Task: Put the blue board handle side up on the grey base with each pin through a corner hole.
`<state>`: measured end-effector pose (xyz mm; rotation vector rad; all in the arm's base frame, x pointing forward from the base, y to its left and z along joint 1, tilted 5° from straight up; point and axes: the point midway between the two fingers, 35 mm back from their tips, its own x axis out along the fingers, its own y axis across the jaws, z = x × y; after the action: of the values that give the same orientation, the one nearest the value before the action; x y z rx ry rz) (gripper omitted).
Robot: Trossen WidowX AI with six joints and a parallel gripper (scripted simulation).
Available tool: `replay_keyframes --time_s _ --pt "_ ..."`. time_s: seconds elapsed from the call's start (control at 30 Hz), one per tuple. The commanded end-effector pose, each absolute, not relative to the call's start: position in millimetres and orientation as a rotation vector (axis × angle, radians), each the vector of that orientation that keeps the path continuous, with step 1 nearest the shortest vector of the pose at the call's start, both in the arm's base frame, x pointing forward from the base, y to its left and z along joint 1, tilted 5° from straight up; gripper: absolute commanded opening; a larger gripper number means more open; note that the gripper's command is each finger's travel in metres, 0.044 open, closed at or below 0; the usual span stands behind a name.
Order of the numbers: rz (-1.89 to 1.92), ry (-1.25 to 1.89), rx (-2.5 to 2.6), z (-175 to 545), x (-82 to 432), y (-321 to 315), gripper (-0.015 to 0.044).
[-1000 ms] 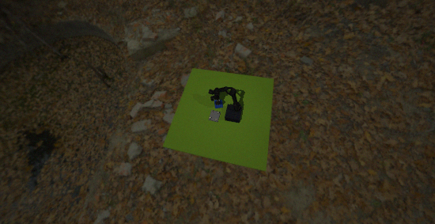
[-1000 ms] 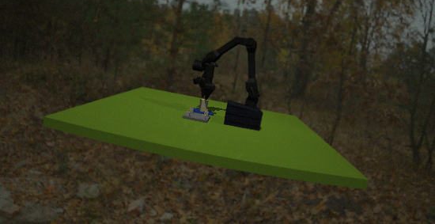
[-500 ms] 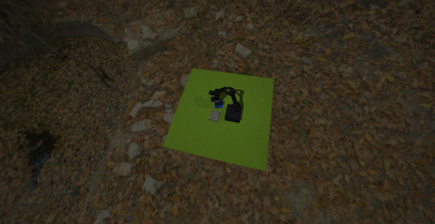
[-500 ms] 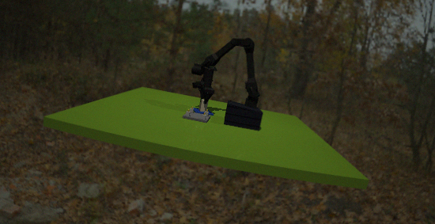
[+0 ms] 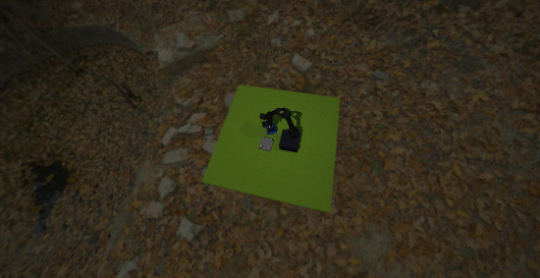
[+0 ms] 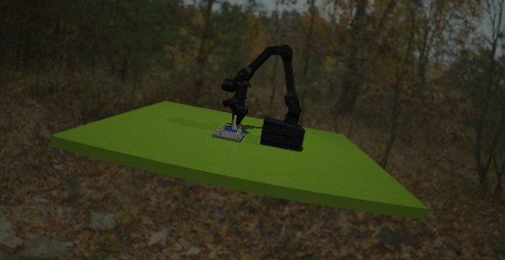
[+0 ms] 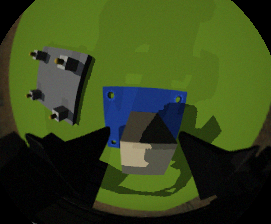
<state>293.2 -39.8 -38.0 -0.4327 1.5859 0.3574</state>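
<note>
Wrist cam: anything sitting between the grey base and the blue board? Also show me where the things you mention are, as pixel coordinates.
Nothing there: the wrist view shows only a bare strip of green tabletop (image 7: 94, 107) between the grey base (image 7: 56, 82) and the blue board (image 7: 116, 112).
</note>
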Motion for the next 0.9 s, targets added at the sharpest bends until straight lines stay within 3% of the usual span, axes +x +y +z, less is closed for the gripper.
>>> replay_keyframes --time_s 0.0,0.13,0.47,0.7,0.87 --pt "0.363 1.583 -0.433 -43.6 292.5 -39.5 0.0440" --pt "0.363 1.583 -0.433 -47.3 291.9 -39.6 0.0440" --pt "0.363 1.583 -0.433 -47.3 291.9 -39.6 0.0177" --pt "0.363 1.583 -0.433 -47.3 291.9 -39.6 0.0131" --pt "0.356 1.584 -0.419 -45.6 290.9 -39.8 0.0000"
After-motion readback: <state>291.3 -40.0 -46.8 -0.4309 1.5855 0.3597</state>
